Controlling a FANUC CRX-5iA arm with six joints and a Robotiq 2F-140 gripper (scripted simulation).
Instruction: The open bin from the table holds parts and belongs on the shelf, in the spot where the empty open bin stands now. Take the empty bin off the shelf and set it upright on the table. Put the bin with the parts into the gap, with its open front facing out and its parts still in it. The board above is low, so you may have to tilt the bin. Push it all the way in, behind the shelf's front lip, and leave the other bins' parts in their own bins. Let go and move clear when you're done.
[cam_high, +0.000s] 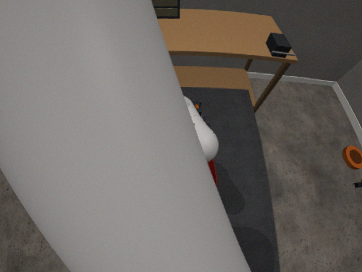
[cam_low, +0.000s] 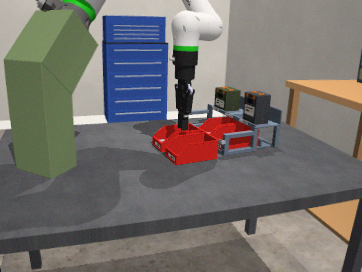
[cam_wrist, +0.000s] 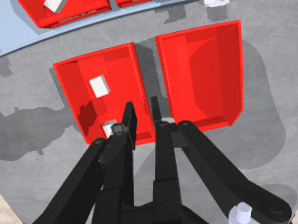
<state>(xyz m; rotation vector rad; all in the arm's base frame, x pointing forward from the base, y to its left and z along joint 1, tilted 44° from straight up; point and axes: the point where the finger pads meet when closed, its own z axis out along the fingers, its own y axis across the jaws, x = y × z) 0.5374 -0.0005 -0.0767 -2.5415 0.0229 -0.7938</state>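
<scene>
Two red open bins stand side by side on the table in front of the shelf. In the wrist view the left bin (cam_wrist: 107, 92) holds white parts and the right bin (cam_wrist: 202, 72) is empty. My gripper (cam_wrist: 143, 108) points straight down with its fingers a narrow gap apart. They straddle the parts bin's right wall, one finger inside the bin and one in the slot between the two bins. In the exterior view the gripper (cam_low: 183, 122) is down at the rims of the parts bin (cam_low: 172, 132) and the empty bin (cam_low: 194, 148). I see no clamping on the wall.
A green block (cam_low: 45, 95) and a blue cabinet (cam_low: 134, 67) are to the left. The arm hides most of the top view.
</scene>
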